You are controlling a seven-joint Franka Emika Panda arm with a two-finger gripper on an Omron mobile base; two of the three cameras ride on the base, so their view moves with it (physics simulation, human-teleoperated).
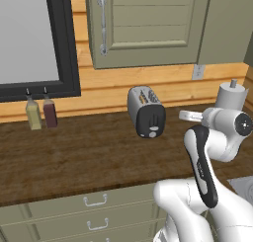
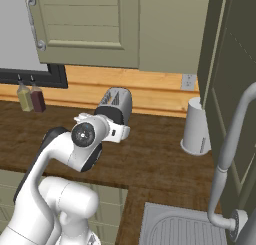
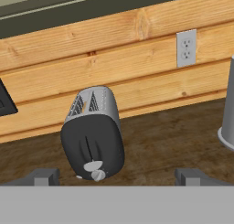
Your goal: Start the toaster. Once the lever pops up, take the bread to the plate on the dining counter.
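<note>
The silver-grey toaster (image 1: 146,110) (image 2: 115,105) (image 3: 93,134) stands at the back of the dark wood worktop (image 1: 74,157), its black end panel facing me. A small grey lever (image 3: 93,166) sits low on that panel, just above the round knob (image 3: 98,175). I cannot make out bread in the two top slots. My gripper (image 3: 116,178) (image 1: 190,116) (image 2: 119,134) hovers above the worktop a short way in front of the toaster and points at it. Its fingertips (image 3: 45,176) are wide apart with nothing between them. The plate and the dining counter are out of view.
Two bottles (image 1: 41,113) (image 2: 30,99) stand at the back left under a window. A pale cylinder (image 2: 196,126) (image 3: 228,113) stands right of the toaster, below a wall outlet (image 3: 186,48). A sink (image 2: 185,229) lies at the right. Wall cabinets hang overhead.
</note>
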